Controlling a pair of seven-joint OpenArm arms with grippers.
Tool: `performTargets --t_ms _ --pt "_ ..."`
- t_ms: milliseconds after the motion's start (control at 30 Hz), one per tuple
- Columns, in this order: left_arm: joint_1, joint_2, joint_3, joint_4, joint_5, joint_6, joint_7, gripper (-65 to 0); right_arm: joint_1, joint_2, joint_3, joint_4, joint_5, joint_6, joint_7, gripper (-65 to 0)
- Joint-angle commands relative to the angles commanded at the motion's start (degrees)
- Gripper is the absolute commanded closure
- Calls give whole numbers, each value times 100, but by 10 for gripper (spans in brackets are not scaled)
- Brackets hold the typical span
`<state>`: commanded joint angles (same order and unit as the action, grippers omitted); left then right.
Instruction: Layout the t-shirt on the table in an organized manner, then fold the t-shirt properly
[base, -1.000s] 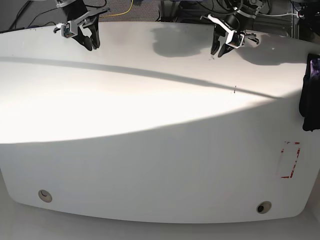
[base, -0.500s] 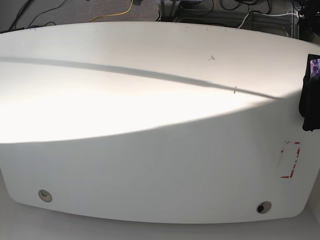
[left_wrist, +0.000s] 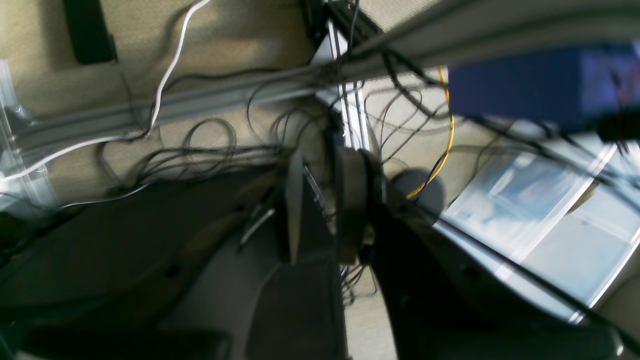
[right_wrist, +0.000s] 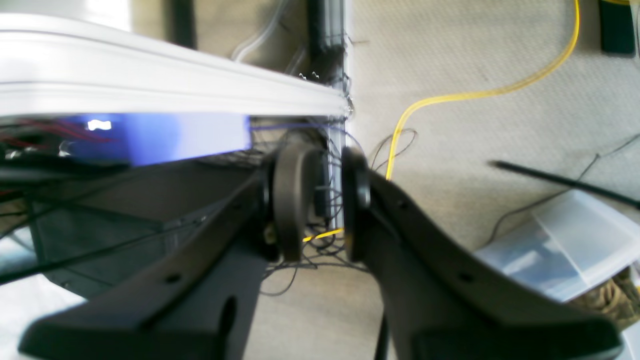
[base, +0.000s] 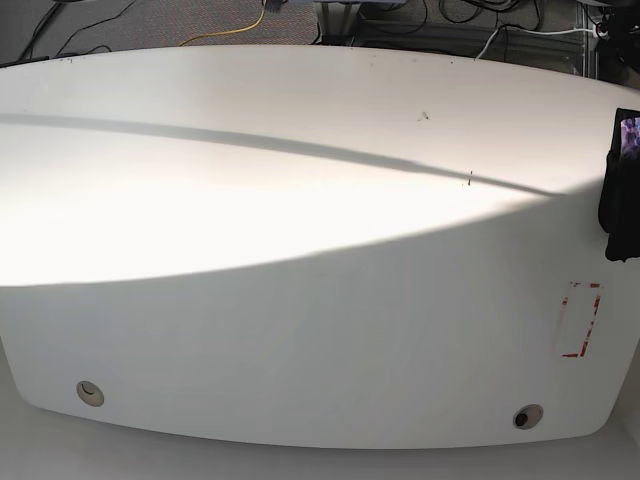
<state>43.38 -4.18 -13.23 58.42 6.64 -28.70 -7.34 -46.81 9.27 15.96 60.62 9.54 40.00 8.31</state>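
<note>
Hanging off the table (base: 300, 250) edge — t-shirt (base: 620, 200).

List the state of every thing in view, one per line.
t-shirt: bunched at the table's right edge, not laid out, purple patch showing.
table: bare white top, partly shadowed.
red dashed rectangle: uncovered.
left gripper: off the table, jaws slightly apart, holding nothing.
right gripper: off the table, jaws slightly apart, holding nothing.

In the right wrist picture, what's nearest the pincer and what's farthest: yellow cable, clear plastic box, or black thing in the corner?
1. The yellow cable, showing between the right pincer tips.
2. The clear plastic box, lower right.
3. The black thing, top right corner.
</note>
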Motion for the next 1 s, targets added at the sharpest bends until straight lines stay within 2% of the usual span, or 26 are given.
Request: performTargets --t_ms 200,267,433,533,800,1000 --pt "-853 -18 -9 -1310 9 18 0 -101 818 0 -44 -985 -290 0 0 -120" --pt "-1108 -123 -9 -1749 9 26 0 -101 976 0 -44 -1169 -369 0 0 -120" --pt "-1987 -237 -9 -3235 0 26 -18 -101 1512 -26 -44 -1767 -870 0 0 -120" --pt "-2215 -237 -9 -3657 -9 53 -26 -101 1749 -26 -44 -2145 -1011 -180 0 -120" --pt "-2611 -237 18 -3991 9 659 -26 -101 2154 -9 -53 -2567 -1055 -268 0 -120" --pt "-2848 -229 290 -4325 9 879 -26 -101 2435 0 -220 -2945 -1055 -268 0 -120"
